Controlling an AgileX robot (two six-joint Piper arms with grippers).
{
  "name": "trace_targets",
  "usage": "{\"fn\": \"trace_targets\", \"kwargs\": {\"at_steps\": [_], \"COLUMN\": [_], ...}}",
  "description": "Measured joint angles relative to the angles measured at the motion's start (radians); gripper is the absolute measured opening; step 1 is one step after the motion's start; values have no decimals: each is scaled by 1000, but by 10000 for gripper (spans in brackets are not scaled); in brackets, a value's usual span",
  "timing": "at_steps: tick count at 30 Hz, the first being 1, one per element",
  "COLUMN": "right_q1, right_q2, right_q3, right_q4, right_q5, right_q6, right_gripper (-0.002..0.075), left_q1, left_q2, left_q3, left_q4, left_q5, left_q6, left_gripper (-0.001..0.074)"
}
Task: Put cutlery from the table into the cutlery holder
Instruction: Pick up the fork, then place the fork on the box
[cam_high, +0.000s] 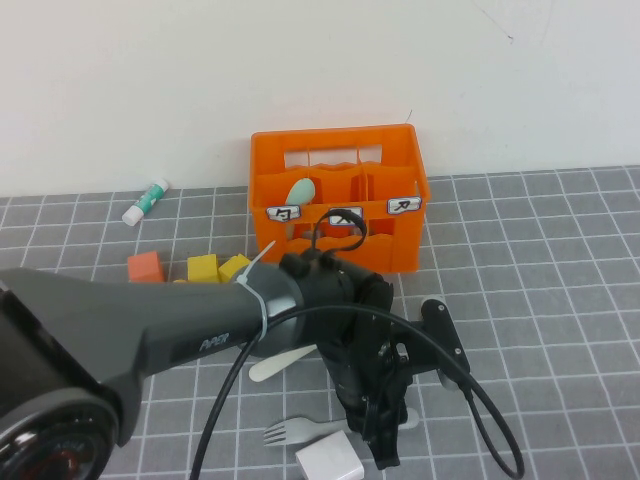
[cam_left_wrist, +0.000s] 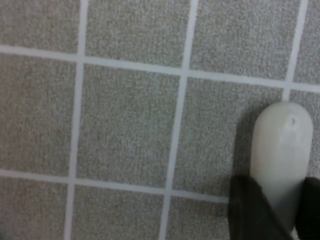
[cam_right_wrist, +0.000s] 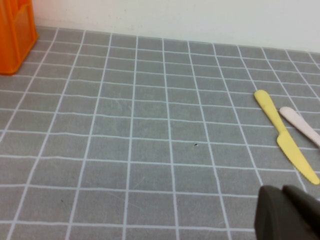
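Observation:
The orange cutlery holder (cam_high: 335, 195) stands at the back of the table (cam_high: 540, 300), and its corner shows in the right wrist view (cam_right_wrist: 15, 37). The mint-green spoon (cam_high: 300, 190) stands in its left compartment. My left gripper (cam_high: 383, 440) reaches down at the front centre. In the left wrist view it (cam_left_wrist: 277, 202) has a dark finger on each side of the grey fork's handle, low over the table. The cream-white knife's rounded end (cam_high: 278, 364) sticks out from under the arm. The grey fork (cam_high: 298, 431) lies just in front. My right gripper (cam_right_wrist: 290, 212) is shut and empty over bare tiles.
A white block (cam_high: 330, 460) lies by the fork. Yellow cubes (cam_high: 203, 268) and an orange cube (cam_high: 146, 266) sit left of the holder, with a white-and-green tube (cam_high: 146, 201) by the wall. A yellow knife (cam_right_wrist: 285, 135) and a pale piece (cam_right_wrist: 300, 125) lie beyond the right gripper.

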Motion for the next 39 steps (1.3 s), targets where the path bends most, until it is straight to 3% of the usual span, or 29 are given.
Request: {"fn": "trace_targets", "kwargs": {"at_steps": [10,21,29,34,39], "right_q1": [0,0,0,0,0], "right_q2": [0,0,0,0,0], "right_q3": [0,0,0,0,0], "right_q4": [0,0,0,0,0], "right_q5": [0,0,0,0,0], "right_q6": [0,0,0,0,0], "right_gripper": [-3,-3,-3,-3,-3], "left_q1": [0,0,36,118,153], "left_q2": [-68,-455,-645,-668,-636], "left_q3": [2,14,154,260,293], "left_q4": [26,-7,-89,-299,-440], "left_q5": [57,35,-342,-706,-951], "left_q6": [-26,-66,-162,-253,-322], "left_gripper": [165,165,165,165,165]}}
